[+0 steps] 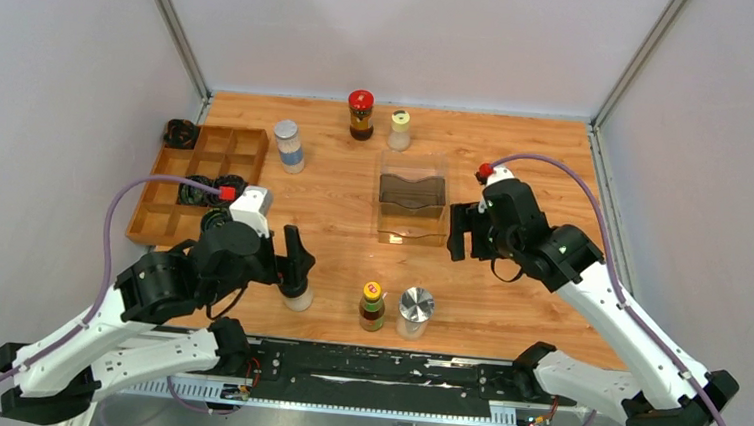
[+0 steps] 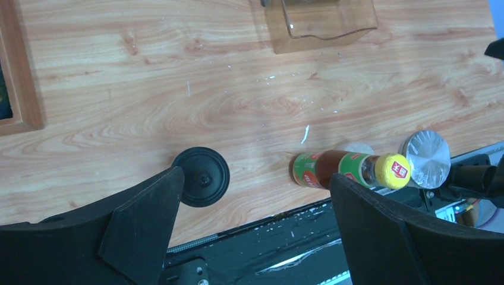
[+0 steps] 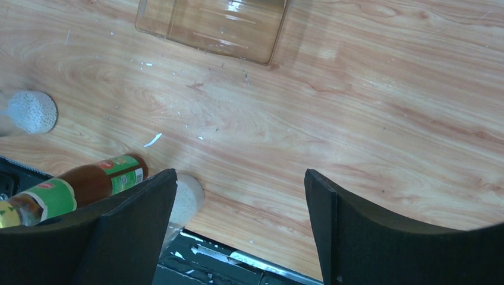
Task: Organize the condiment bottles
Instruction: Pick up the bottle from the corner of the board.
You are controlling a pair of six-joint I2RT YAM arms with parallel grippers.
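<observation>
wooden tray [image 1: 242, 148]: black coiled bundles [image 1: 194, 192] | clear bin [image 1: 413, 165]: mid-table | condiment bottles [image 1: 361, 114]: outside both

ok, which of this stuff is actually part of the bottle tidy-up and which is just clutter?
Job: red-lidded jar, yellow-capped shaker, blue-labelled jar, black-capped jar, sauce bottle, silver-lidded jar.
Lying about: wooden tray, black coiled bundles, clear bin (possibly the destination).

We see an orange-brown, grain-streaked surface [image 1: 332, 220], a red-lidded dark jar [image 1: 361, 115], a yellow-capped shaker [image 1: 400, 129], a blue-labelled jar [image 1: 289, 147], a brown sauce bottle [image 2: 333, 167] with green-red label, a silver-lidded jar [image 1: 415, 312], a black-capped jar [image 2: 201, 177]
</observation>
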